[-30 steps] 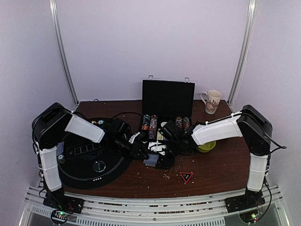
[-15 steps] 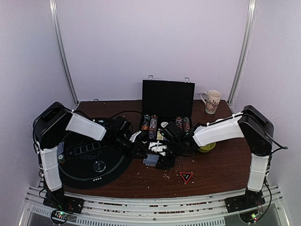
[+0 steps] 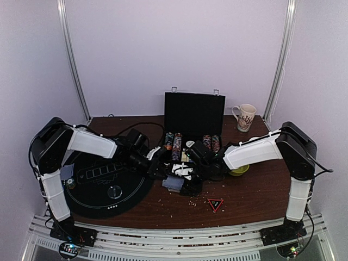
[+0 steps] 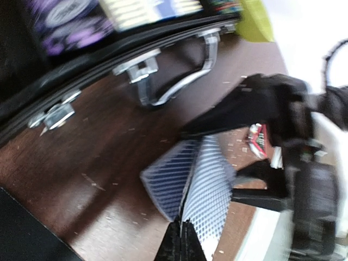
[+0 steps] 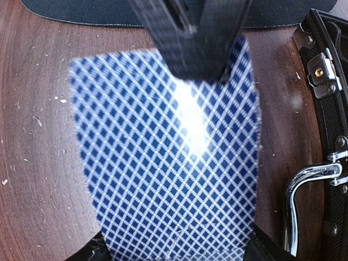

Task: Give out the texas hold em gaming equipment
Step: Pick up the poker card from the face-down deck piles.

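A deck of playing cards with a blue diamond-patterned back sits between the fingers of my right gripper, just above the wooden table in front of the chip case. My left gripper is shut on the far edge of a card, which is peeling up from the deck. In the top view the left gripper and the right gripper meet at the deck. Rows of poker chips lie in the open black case. A clear disc rests on the black mat.
The round black playing mat lies at the left. A yellow-green bowl sits behind the right arm and a patterned mug at the back right. A red triangle lies near the front. The case's metal handle is beside the deck.
My left gripper has moved slightly left and up at the deck, closed on a card's edge. The right gripper has stayed in place with the deck.
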Robot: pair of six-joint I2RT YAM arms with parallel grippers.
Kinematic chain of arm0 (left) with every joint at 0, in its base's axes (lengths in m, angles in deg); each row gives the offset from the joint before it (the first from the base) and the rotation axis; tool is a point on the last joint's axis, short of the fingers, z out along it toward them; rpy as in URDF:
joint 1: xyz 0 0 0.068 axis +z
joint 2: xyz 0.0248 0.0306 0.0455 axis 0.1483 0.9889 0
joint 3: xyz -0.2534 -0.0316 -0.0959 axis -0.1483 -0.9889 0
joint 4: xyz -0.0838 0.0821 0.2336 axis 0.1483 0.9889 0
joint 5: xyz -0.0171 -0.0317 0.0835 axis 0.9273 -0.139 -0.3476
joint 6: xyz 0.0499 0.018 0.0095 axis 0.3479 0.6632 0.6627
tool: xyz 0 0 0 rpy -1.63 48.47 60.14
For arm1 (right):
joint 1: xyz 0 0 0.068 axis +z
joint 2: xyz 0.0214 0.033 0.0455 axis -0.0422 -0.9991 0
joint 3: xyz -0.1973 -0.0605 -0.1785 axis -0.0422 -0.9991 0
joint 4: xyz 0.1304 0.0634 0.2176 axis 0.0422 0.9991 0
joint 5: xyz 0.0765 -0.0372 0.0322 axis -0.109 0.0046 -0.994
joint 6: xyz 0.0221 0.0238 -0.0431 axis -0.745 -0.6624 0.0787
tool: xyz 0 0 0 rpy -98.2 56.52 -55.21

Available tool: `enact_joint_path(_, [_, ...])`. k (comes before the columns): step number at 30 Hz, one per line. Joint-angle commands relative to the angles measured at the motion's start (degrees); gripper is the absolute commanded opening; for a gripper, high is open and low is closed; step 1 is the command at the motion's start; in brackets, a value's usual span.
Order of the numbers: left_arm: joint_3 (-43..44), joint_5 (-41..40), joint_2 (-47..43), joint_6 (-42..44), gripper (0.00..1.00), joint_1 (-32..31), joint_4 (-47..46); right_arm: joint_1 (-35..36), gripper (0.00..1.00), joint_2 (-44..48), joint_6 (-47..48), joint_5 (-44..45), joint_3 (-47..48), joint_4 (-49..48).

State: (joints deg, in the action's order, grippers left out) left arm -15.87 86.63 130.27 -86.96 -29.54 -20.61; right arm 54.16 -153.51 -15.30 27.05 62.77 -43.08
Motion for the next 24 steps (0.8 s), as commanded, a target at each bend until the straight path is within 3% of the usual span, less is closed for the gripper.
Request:
enact_joint_path(1, [-0.28, 4.19, -4.28, 5.29, 0.0, 1.38, -0.48, 0.11, 0.69, -0.03, 0.36, 2.34, -1.75, 4.06])
enact_joint_path(13, [0.37, 3.78, 2.09, 4.88, 0.0, 1.77, -2.45, 0.15, 0.69, -0.11, 0.48, 2.38, -1.1, 4.45])
enact_joint_path(18, [-0.23, 2.68, 0.3, 5.72, 0.0, 1.98, -2.8, 0.15, 0.7, 0.15, 0.68, 2.51, -1.35, 4.76])
enact_joint_path(24, [-1.17, 4.44, 1.57, 4.96, 0.13, 2.19, -4.46, 0.16, 0.7, -0.2, 0.42, 2.5, -1.23, 4.59])
